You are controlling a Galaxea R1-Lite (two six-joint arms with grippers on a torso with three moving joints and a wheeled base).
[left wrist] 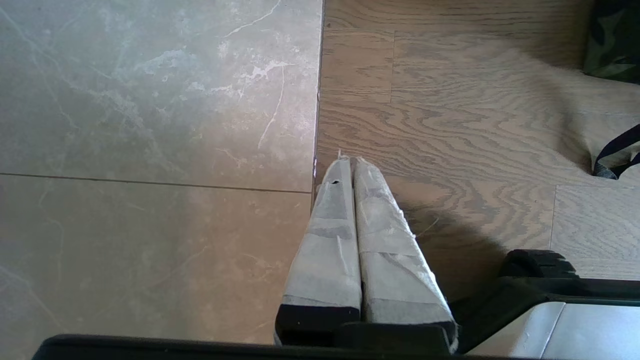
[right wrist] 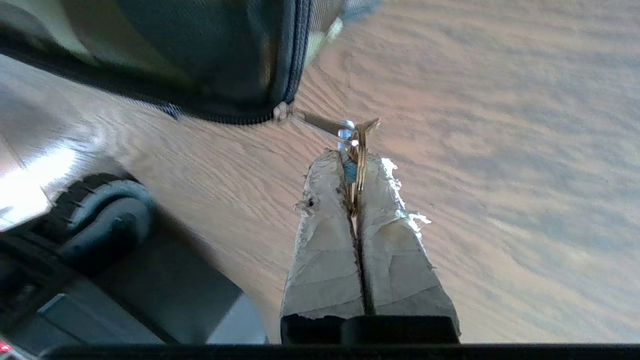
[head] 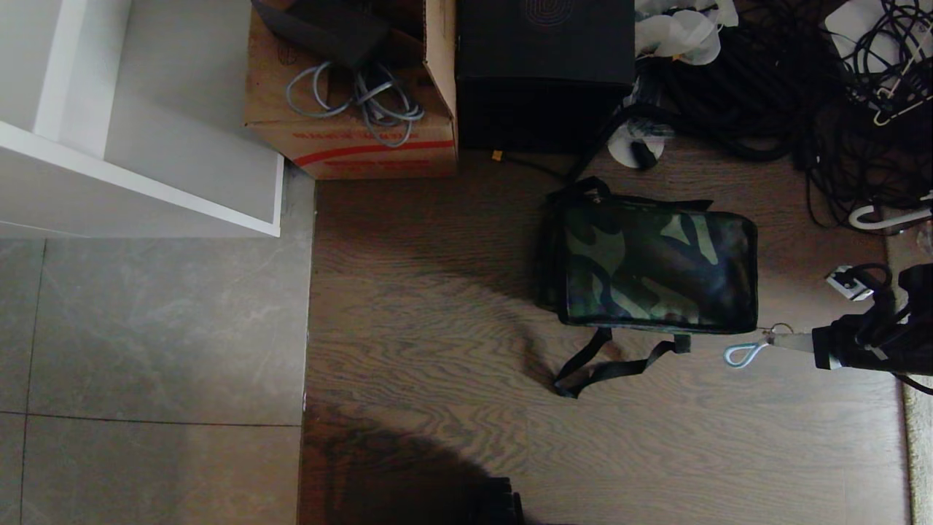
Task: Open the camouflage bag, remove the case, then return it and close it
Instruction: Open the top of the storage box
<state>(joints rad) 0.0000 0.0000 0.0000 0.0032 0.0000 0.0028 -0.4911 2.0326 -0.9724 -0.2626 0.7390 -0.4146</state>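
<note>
Camouflage bag [head: 656, 266] on the wood floor, lid zipped down, case not visible. Right gripper [right wrist: 352, 160] beside its near right corner, clamped on the zipper pull [right wrist: 356, 145]. Left gripper [left wrist: 350, 162] parked, closed, empty. Best: pull along the zipper track, keeping the ring pinched, without dragging the bag.

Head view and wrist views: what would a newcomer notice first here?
First, the boxy green-black-tan camouflage bag lying shut on the brown wooden floor. Next, at its right near corner, the right gripper, shut on the metal ring of the white zipper pull. Behind stand a brown cardboard box with red stripe and a plain black box.
</note>
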